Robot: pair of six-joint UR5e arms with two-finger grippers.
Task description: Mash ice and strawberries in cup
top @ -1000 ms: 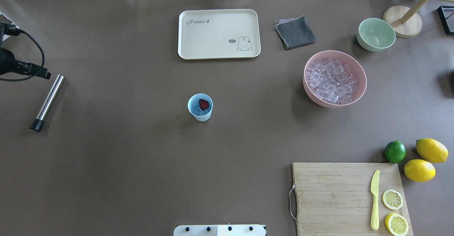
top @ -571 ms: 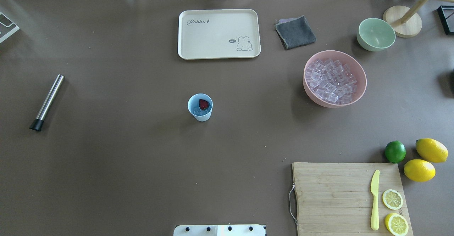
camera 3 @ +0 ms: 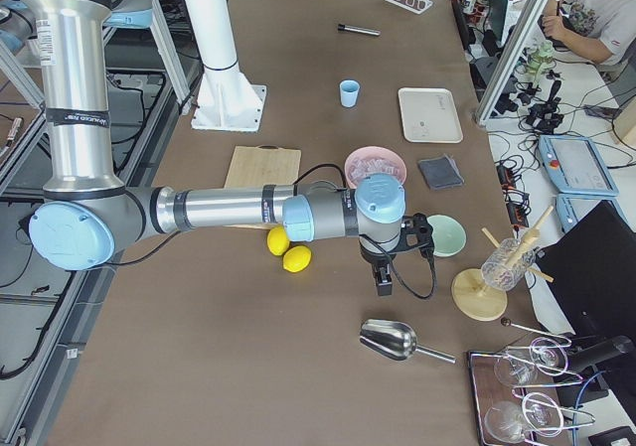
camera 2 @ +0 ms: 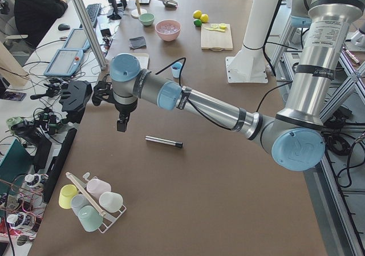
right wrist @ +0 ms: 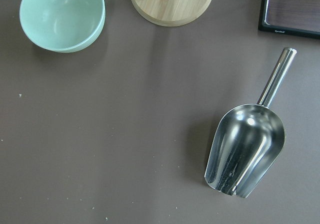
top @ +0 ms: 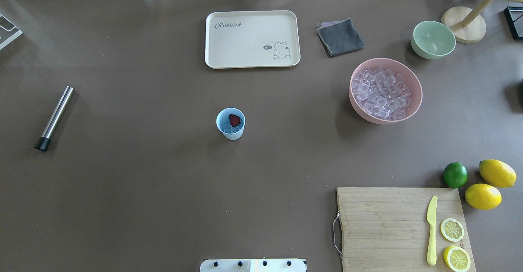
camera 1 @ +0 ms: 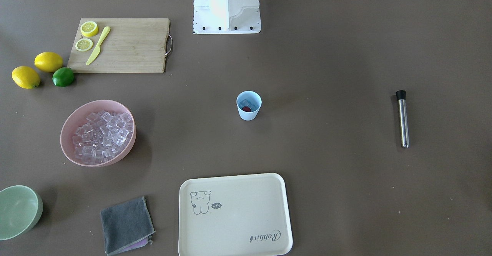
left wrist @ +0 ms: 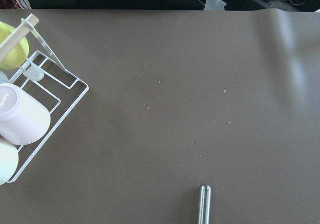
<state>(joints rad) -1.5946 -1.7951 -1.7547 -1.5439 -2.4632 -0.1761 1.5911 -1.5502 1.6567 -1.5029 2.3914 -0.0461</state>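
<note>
The cup (top: 230,123) is small, light blue, no handle, wider at the top. It stands upright w/ its mouth open, near the middle of the table (top: 143,190), well apart from other stuff. Inside sits 1 little red strawberry (top: 234,120), on the side away from the robot. It rests on a few clear ice cubes (top: 229,130) at the bottom. Lots more ice (top: 382,93), same kind, is heaped in the pink bowl (top: 384,120), off to the robot's right
</note>
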